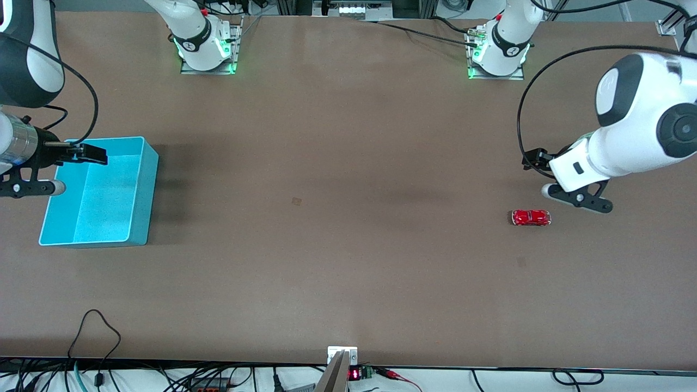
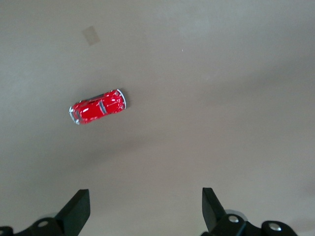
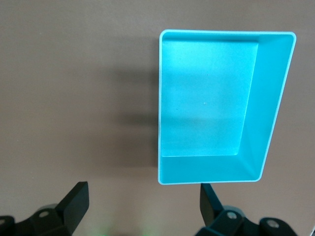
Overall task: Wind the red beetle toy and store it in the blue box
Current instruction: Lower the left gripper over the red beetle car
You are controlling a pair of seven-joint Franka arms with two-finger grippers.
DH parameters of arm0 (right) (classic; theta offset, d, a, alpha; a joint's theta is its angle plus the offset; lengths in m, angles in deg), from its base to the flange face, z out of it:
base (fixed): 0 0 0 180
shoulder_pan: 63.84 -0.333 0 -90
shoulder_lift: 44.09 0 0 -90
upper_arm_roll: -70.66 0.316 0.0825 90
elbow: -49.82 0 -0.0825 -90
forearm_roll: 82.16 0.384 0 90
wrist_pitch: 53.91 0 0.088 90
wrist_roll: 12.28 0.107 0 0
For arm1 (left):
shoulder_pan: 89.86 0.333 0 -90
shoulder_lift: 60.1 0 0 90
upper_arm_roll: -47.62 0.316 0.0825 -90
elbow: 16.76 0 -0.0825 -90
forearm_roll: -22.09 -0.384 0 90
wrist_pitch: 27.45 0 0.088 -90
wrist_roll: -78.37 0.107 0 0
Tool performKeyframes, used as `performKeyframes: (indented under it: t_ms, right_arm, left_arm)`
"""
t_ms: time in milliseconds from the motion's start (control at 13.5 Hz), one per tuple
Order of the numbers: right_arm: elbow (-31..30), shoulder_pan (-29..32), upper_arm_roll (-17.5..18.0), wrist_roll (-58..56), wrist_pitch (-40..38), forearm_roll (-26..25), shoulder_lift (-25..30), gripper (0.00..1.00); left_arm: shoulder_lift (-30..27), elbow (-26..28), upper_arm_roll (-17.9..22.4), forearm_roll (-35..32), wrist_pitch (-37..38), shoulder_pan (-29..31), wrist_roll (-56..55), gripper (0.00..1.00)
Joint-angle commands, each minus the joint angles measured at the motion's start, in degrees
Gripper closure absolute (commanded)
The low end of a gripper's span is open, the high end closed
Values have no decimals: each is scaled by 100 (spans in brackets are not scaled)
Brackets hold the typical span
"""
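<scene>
On the table, red beetle toy, roof in left wrist view

just a big matte brown table taking up pretty much the whole shot, evenly lit with a few soft shadows on it, a tangle of black cables hanging along the edge nearest the front camera and a little red digital readout there too
</scene>
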Motion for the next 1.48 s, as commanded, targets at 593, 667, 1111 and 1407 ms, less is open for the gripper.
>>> performKeyframes:
  t_ms: [593,667,1111,1407]
  right_arm:
    - [46,166,18,-63,-158,-26,-51,0]
    - [46,166,18,-63,-158,-26,-60,0]
    - [37,315,18,-63,-263,18,-95,0]
    - [55,350,18,-63,-263,35,-104,0]
  left_arm:
    - [392,1593,-15,-644,-2707,562,5586,0]
    - [480,1628,-15,-644,-2838,580,5937,0]
    - [937,1971,-15,-644,-4085,887,7109,0]
    - [1157,2199,-15,-644,-4876,967,7275,0]
